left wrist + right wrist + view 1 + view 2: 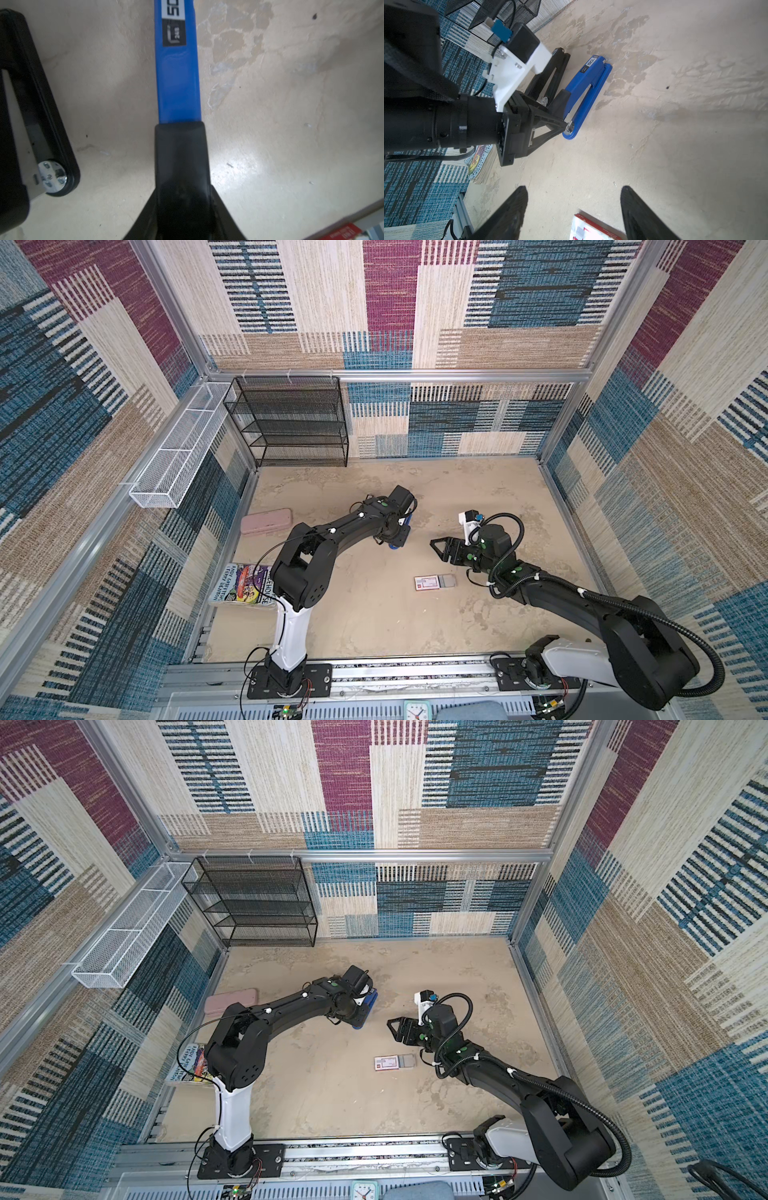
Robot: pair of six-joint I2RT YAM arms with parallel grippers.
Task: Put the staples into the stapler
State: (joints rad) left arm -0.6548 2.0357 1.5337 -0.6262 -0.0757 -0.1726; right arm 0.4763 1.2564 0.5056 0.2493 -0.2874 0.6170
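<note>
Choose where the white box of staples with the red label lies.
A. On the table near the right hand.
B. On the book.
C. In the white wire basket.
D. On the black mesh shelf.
A: in a top view the staples box lies flat on the table, close to the open right hand.

Bright, even diffuse light in both top views, shadows soft and faint on the table (374, 614), wide-angle stretching toward the corners, pale sheen patch on the table in the left wrist view, stapler (178, 83) slightly soft, right gripper (574, 189) close to the lens and blurred.
</note>
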